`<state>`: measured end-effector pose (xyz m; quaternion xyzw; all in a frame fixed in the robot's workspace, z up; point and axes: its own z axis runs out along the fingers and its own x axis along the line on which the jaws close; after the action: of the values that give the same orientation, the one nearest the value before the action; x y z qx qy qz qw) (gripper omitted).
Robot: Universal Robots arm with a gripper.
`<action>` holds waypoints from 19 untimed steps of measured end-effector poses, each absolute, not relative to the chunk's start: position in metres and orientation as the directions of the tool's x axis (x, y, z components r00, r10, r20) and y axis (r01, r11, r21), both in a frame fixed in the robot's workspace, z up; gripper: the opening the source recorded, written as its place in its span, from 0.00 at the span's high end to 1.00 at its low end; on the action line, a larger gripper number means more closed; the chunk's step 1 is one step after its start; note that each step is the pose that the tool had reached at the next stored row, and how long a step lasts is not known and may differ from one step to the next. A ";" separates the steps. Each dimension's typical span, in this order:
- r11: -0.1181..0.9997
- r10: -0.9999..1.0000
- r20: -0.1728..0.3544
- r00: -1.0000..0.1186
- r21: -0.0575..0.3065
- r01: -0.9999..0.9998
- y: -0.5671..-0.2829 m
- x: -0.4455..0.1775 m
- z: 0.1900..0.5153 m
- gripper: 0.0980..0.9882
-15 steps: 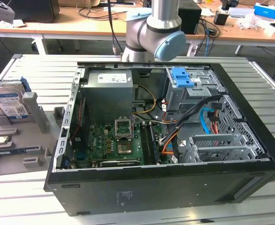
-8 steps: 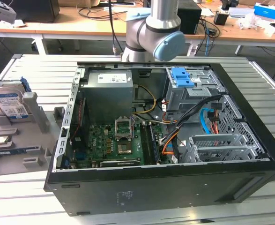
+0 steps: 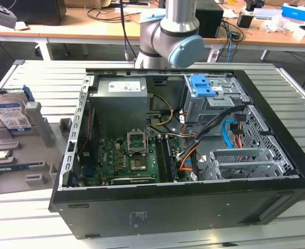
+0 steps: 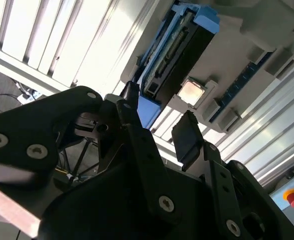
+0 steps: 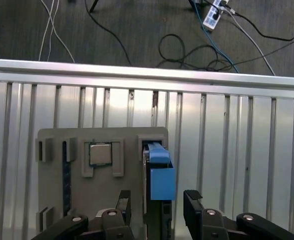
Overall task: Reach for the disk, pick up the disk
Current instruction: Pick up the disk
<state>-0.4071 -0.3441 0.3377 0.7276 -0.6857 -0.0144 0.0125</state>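
Gripper (image 5: 158, 199): we see its fingers spread apart, with the disk (image 5: 160, 176) showing in the gap between them.
Disk: we find it standing on edge in a slot of the grey holder (image 5: 56, 137).
Holder: it rests on the slatted table (image 3: 32, 212), to the exterior view's left of the open computer case (image 3: 194, 207).

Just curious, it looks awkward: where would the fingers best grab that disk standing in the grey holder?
Probably across its two flat faces near the upper edge, coming from above: the disk stands on edge in the grey holder, lower part seated in a slot.
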 end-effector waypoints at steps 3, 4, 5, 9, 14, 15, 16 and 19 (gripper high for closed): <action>-0.054 -0.999 -0.004 0.054 0.038 -0.998 -0.344 -0.407 0.327 0.50; -0.050 -0.999 -0.004 0.050 0.038 -0.998 -0.344 -0.407 0.325 0.50; -0.041 -0.999 -0.004 0.041 0.038 -0.998 -0.344 -0.407 0.322 0.50; -0.037 -0.999 -0.004 0.037 0.038 -0.999 -0.344 -0.409 0.308 0.50; -0.036 -0.999 -0.004 0.036 0.038 -0.999 -0.343 -0.413 0.296 0.50; -0.037 -0.999 -0.004 0.036 0.038 -0.999 -0.343 -0.413 0.295 0.50; -0.037 -0.999 -0.004 0.037 0.038 -0.999 -0.343 -0.414 0.291 0.50; -0.037 -0.999 -0.004 0.036 0.038 -0.999 -0.343 -0.414 0.287 0.50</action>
<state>-0.4140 -0.3432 0.2869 0.7198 -0.6940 -0.0145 0.0124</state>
